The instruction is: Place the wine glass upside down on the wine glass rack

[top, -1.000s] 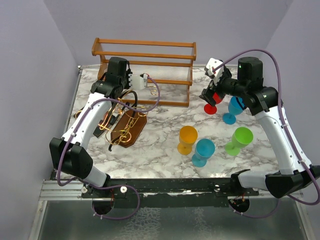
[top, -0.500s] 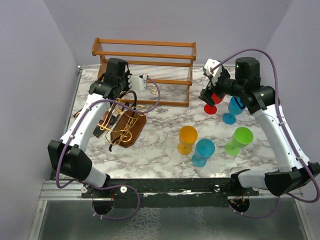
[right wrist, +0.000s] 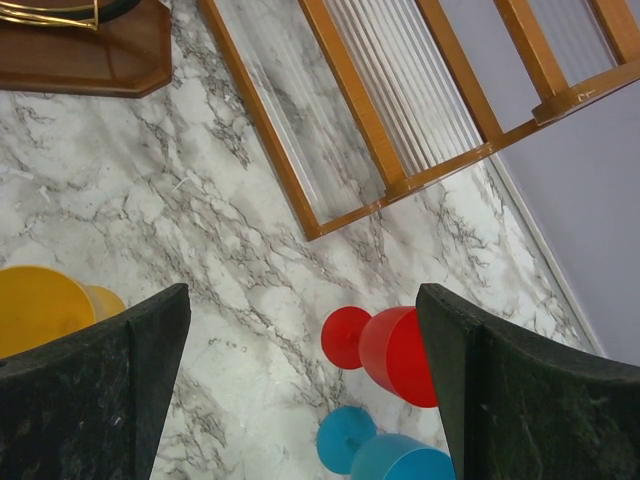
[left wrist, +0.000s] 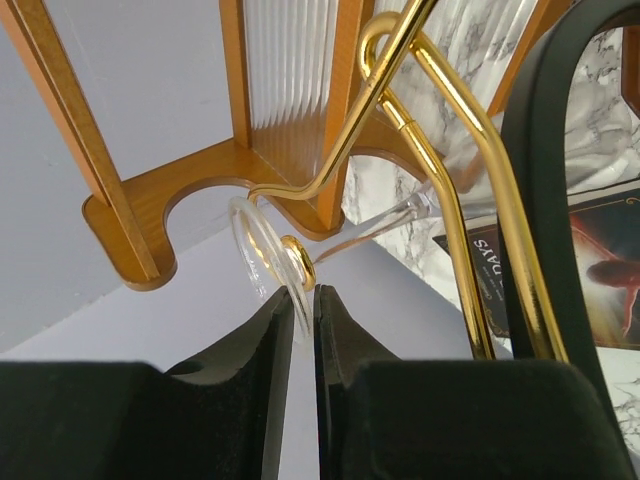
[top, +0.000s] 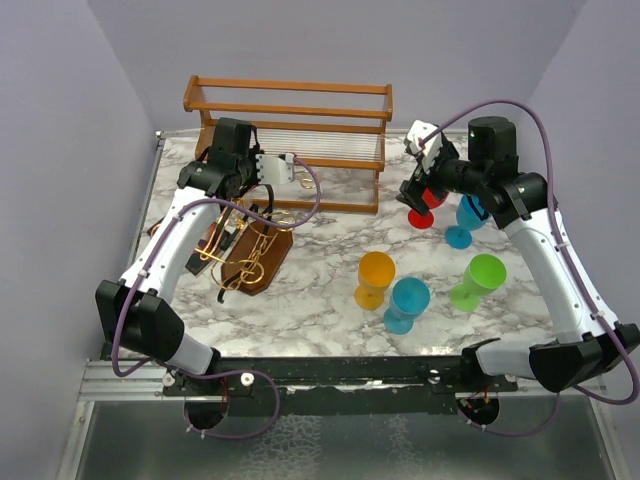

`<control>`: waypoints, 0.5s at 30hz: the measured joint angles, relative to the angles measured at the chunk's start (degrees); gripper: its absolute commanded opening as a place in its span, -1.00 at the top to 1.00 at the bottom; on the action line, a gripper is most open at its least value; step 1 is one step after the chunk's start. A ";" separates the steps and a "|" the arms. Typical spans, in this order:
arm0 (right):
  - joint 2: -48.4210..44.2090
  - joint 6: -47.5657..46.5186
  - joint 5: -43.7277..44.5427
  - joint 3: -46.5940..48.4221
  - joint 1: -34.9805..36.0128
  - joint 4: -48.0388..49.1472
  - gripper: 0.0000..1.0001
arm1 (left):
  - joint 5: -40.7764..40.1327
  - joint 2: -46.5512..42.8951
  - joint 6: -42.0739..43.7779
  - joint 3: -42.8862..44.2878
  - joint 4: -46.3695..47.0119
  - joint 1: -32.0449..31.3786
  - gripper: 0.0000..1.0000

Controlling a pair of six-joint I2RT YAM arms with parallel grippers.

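While the right hand [right wrist: 300, 300] gapes, the left hand [left wrist: 303, 296] pinches the wine glass [left wrist: 258, 245].

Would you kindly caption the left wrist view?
Left claw pinches a clear wine glass by its foot, beside the gold wire rack, orange-brown wooden slatted frame behind.

Soft, even light falls from overhead on the marble surface [top: 330, 250], leaving only faint, short shadows under the yellow cup [top: 376, 272], and the top view stays sharp from edge to edge. At the left wrist, bright glints run along the gold wine glass rack [left wrist: 452, 265] and the rim of the clear wine glass [left wrist: 262, 250], while the black left fingers [left wrist: 250, 350] sit dark and slightly soft. The right wrist view shows the marble crisply, with the right fingers [right wrist: 90, 400] shadowed and grainy in the lower corners.
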 measured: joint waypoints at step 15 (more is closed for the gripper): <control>0.00 0.00 0.42 -0.98 0.00 0.09 -0.89 | 0.79 -0.98 -0.39 0.17 -2.45 0.04 0.58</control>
